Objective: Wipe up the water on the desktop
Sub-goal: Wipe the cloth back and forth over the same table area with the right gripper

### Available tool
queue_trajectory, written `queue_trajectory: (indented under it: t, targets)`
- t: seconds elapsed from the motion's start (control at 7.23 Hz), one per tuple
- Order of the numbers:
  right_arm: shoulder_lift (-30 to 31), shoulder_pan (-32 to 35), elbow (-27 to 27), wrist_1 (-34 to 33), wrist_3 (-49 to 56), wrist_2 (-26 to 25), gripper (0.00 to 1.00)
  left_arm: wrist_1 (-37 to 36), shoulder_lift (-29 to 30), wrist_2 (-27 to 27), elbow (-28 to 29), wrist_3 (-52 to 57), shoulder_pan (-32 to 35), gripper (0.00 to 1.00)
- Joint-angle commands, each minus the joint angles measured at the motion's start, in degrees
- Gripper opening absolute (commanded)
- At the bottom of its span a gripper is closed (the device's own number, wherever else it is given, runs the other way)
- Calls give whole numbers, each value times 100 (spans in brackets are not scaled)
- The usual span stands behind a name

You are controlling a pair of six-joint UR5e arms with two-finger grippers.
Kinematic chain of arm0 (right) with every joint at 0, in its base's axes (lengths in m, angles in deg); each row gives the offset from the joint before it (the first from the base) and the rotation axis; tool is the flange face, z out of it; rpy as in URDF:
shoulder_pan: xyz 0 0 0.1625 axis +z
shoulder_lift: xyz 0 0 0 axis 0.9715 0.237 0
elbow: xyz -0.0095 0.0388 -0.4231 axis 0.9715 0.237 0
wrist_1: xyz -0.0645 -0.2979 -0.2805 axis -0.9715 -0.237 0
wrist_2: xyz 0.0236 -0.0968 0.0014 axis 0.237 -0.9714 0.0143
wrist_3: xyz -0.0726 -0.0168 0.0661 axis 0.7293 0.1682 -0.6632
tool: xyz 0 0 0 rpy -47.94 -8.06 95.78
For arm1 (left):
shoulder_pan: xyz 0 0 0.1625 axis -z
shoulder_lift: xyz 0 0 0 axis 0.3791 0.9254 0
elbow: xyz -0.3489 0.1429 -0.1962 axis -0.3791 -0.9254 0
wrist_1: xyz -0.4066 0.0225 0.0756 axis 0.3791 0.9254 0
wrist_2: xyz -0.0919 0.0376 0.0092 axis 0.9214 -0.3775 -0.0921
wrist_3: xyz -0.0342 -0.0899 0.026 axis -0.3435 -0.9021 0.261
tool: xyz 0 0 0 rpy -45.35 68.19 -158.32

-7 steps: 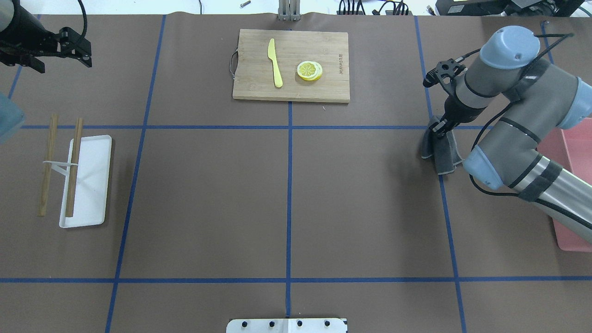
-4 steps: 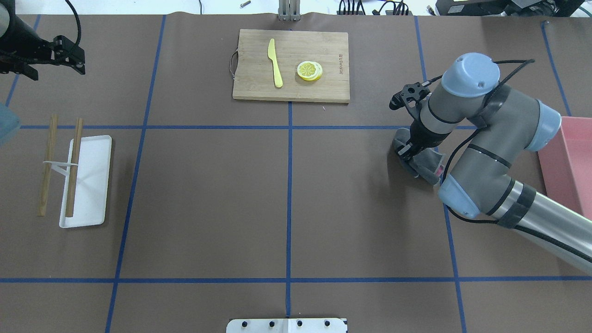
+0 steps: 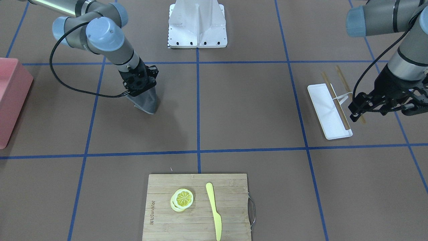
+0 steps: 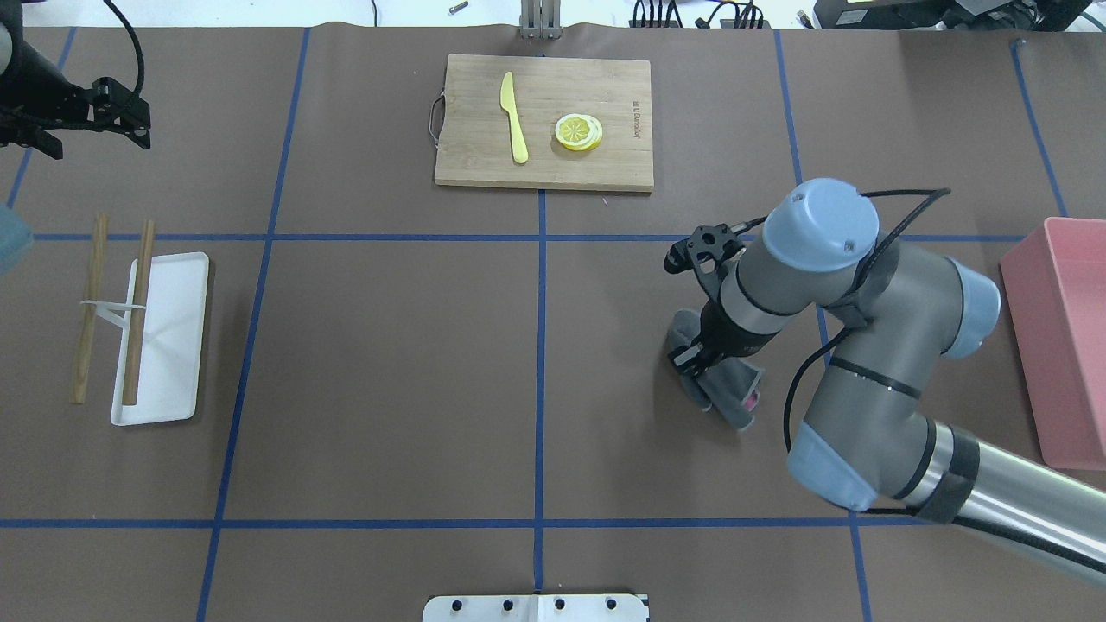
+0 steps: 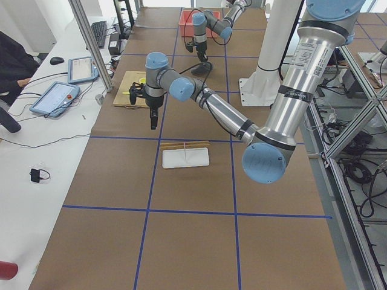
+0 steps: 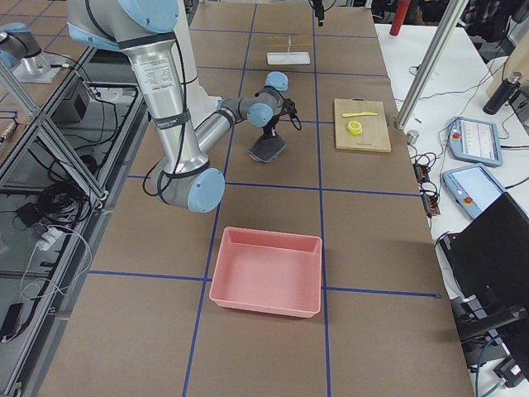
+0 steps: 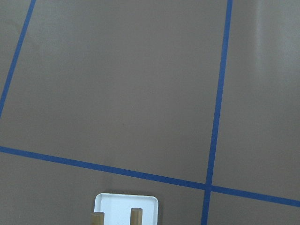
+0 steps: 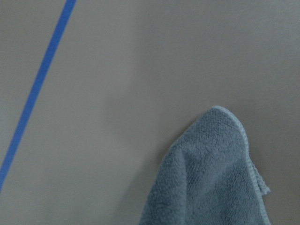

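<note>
The desktop (image 4: pixel 389 363) is a brown tabletop with a grid of blue tape lines; no water shows on it. My right gripper (image 4: pixel 696 358) is shut on a grey cloth (image 4: pixel 733 390) and points down at the right-middle of the table. The cloth hangs from it onto the surface. It also shows in the front view (image 3: pixel 147 100) under that gripper (image 3: pixel 138 89), and in the right wrist view (image 8: pixel 211 178). My left gripper (image 4: pixel 143 125) hovers empty at the far left, its fingers wide open, above the table beyond the white tray.
A bamboo cutting board (image 4: pixel 622 164) with a yellow knife (image 4: pixel 515 117) and lemon slices (image 4: pixel 578 132) lies far centre. A white tray (image 4: pixel 177 345) with two wooden sticks (image 4: pixel 138 311) lies left. A pink bin (image 4: pixel 1067 345) stands at the right edge.
My right gripper has dragged the grey cloth toward the table's centre and nearer the robot. The left gripper has drifted slightly further left.
</note>
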Motion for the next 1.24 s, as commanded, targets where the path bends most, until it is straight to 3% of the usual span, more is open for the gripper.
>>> queue_trajectory:
  t: [0.0,0.28,0.55,1.11]
  targets:
    - [199,-430,-341,-4,-542,-230,0,-7,47,-1,-29,-14,4,98]
    - [550,32,-219,-48,-299,-127,0,-16,91,8,-82,-85,-4,98]
    - [945,596,-114,-65,588,-117,0,-16,161,26,-82,-120,-13,98]
    - [1158,1668,457,-83,1940,261,0,-33,196,35,-82,-120,-5,98]
